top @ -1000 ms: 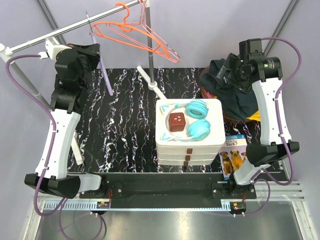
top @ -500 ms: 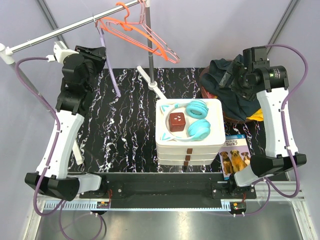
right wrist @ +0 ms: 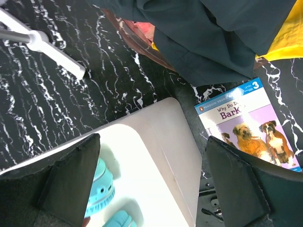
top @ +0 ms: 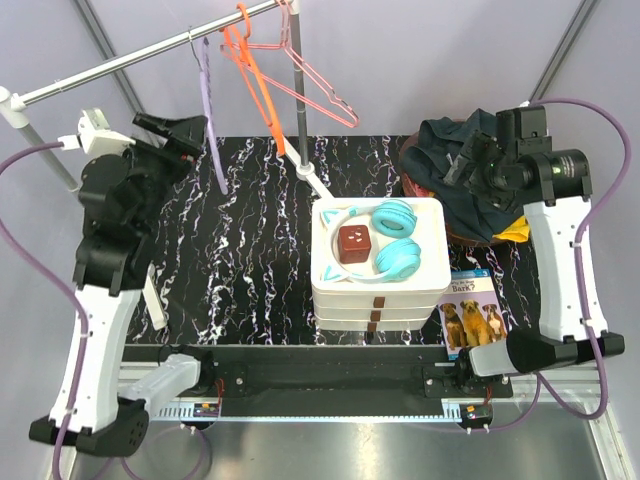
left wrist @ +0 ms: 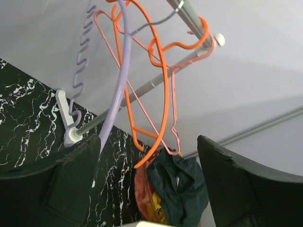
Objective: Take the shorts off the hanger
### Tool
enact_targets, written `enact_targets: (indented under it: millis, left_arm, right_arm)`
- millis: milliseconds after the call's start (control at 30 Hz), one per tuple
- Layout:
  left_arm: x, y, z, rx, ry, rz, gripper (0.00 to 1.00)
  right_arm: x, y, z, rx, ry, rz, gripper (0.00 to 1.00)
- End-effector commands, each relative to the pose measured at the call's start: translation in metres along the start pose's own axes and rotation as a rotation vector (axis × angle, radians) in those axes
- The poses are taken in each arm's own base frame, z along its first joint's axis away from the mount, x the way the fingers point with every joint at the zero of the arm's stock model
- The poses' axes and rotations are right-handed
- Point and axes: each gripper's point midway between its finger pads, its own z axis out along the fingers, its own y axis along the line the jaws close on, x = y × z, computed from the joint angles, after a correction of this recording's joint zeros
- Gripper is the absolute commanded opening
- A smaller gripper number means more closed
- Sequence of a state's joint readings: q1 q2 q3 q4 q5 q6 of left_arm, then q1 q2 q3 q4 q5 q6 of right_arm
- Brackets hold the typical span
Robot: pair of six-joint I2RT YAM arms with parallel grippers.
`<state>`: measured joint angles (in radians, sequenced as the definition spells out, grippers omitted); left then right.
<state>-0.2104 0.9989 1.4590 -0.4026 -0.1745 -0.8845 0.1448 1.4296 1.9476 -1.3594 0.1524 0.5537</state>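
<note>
The dark teal shorts [top: 468, 190] lie crumpled at the table's back right, on no hanger; they also show in the left wrist view [left wrist: 182, 189] and fill the top of the right wrist view [right wrist: 213, 38]. A bare purple hanger [top: 210, 110] hangs from the metal rod [top: 110, 70], beside an orange hanger [top: 255, 80] and a pink one [top: 325, 85]. My left gripper [top: 172, 133] is open just below and left of the purple hanger [left wrist: 118, 80], touching nothing. My right gripper [top: 470, 155] is open above the shorts' near edge, its jaws empty [right wrist: 151, 142].
Stacked white trays [top: 430, 290] at centre hold teal headphones [top: 395, 240] and a red cube [top: 354, 242]. A dog book [top: 470, 310] lies front right. Red and yellow cloth [left wrist: 151, 198] sits under the shorts. The rack's upright pole [top: 300, 110] stands behind the trays.
My left gripper opened, let go of the purple hanger and drew back towards me; the hanger now hangs on the rod and the orange one swung. The right arm drifted slightly right.
</note>
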Motion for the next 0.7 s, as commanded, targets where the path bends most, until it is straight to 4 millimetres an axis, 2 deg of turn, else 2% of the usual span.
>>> enact_targets:
  millis: [0, 33, 100, 133, 200, 233, 300, 333, 367, 400, 433, 467, 500, 567, 633, 667]
  left_arm:
    - [0.021, -0.003, -0.037, 0.058, 0.149, 0.108, 0.87]
    - [0.023, -0.011, -0.051, 0.113, 0.175, 0.11, 0.88]
    - [0.033, -0.012, -0.065, 0.144, 0.225, 0.114, 0.9]
    - [0.038, -0.02, -0.079, 0.201, 0.266, 0.109, 0.91]
    - [0.049, -0.024, -0.094, 0.241, 0.329, 0.091, 0.95]
    - [0.052, -0.031, -0.108, 0.292, 0.363, 0.084, 0.98]
    - [0.058, -0.032, -0.123, 0.321, 0.397, 0.067, 0.99]
    - [0.057, -0.036, -0.137, 0.355, 0.405, 0.068, 0.99]
    - [0.057, -0.037, -0.144, 0.368, 0.409, 0.067, 0.99]
    - [0.06, -0.035, -0.15, 0.375, 0.421, 0.071, 0.99]
    - [0.061, -0.038, -0.162, 0.406, 0.436, 0.077, 0.99]
    - [0.063, -0.038, -0.168, 0.42, 0.449, 0.079, 0.99]
    - [0.068, -0.035, -0.17, 0.422, 0.472, 0.077, 0.99]
    - [0.07, -0.04, -0.181, 0.466, 0.492, 0.082, 0.99]
    - [0.062, -0.052, -0.187, 0.517, 0.474, 0.115, 0.99]
    - [0.057, -0.058, -0.189, 0.541, 0.456, 0.13, 0.99]
  right_arm:
    - [0.019, -0.014, -0.031, -0.016, 0.034, -0.04, 1.0]
    - [0.02, -0.014, -0.034, -0.025, 0.032, -0.044, 1.0]
    - [0.021, -0.013, -0.042, -0.053, 0.023, -0.057, 1.0]
    - [0.022, -0.013, -0.045, -0.065, 0.018, -0.061, 1.0]
    - [0.023, -0.014, -0.054, -0.086, 0.001, -0.065, 1.0]
    - [0.023, -0.013, -0.056, -0.094, -0.007, -0.063, 1.0]
    - [0.026, -0.012, -0.066, -0.131, -0.021, -0.065, 1.0]
    - [0.024, -0.01, -0.069, -0.152, -0.038, -0.061, 1.0]
    - [0.027, -0.008, -0.078, -0.196, -0.055, -0.057, 1.0]
    - [0.031, -0.008, -0.077, -0.208, -0.051, -0.054, 1.0]
    - [0.026, -0.003, -0.08, -0.235, -0.089, -0.043, 1.0]
    - [0.03, 0.003, -0.093, -0.308, -0.104, -0.043, 1.0]
    - [0.03, 0.009, -0.092, -0.352, -0.12, -0.051, 1.0]
    - [0.032, 0.015, -0.106, -0.427, -0.15, -0.053, 1.0]
    - [0.032, 0.026, -0.122, -0.517, -0.169, -0.066, 1.0]
    - [0.031, 0.029, -0.136, -0.561, -0.194, -0.067, 1.0]
